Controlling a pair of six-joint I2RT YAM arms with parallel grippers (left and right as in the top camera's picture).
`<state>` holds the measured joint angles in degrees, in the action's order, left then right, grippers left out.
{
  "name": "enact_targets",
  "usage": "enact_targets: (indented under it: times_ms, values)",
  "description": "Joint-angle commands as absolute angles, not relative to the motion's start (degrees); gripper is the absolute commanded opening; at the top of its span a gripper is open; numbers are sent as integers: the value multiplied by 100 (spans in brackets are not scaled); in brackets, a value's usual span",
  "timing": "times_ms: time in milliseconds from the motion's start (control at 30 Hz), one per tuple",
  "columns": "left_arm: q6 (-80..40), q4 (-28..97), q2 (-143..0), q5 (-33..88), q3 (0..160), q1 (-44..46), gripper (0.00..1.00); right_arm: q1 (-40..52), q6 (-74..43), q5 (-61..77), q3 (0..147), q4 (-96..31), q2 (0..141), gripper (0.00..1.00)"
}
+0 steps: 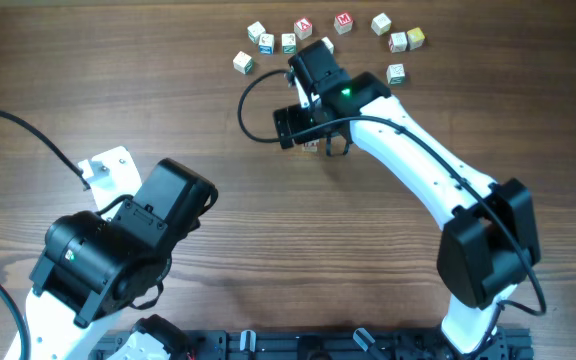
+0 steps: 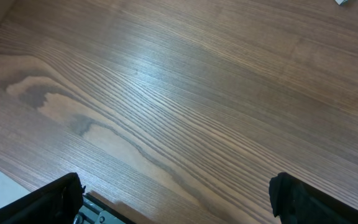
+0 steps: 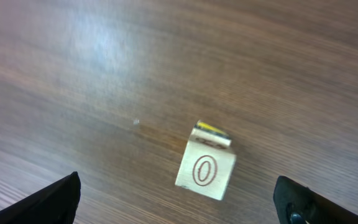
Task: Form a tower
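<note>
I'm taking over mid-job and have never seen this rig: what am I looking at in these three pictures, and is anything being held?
Two robot arms sit at a wooden table. The overhead picture looks down on both; the other two come from a camera on each wrist. The right claw stands open over the tower, a cream cube marked O atop a yellow-edged one, not touching it. The left claw is open over bare wood. Loose letter cubes lie scattered near the top of the overhead picture. Nothing is held.

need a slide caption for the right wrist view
Open right gripper hovers over the tower, a cream O cube atop a yellow-edged one.
</note>
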<state>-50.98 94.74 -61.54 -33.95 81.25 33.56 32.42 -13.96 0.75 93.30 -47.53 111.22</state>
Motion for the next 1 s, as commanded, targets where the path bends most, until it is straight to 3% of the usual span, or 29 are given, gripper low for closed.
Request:
enact_targets:
  times_ms: [0, 367, 533, 667, 967]
  values:
    - [-5190, 9476, -6119, -3389, 8119, 3321, 100, 3190, -2285, -342, 9400, -4781, 11056, 100]
    - [-5190, 9474, -6119, -3389, 8119, 3321, 100, 3223, -2716, -60, 9406, -4482, 11957, 96]
    - [-5190, 9476, -6117, -3389, 8119, 3321, 100, 3223, -2757, -213, 9406, -4475, 12101, 80]
    - [-5190, 9474, -6119, -3389, 8119, 3321, 100, 3223, -2759, -209, 9406, -4501, 12226, 75]
    - [-5190, 9474, -6119, -3389, 8119, 3321, 100, 3218, -2853, -211, 9406, -4438, 12333, 50]
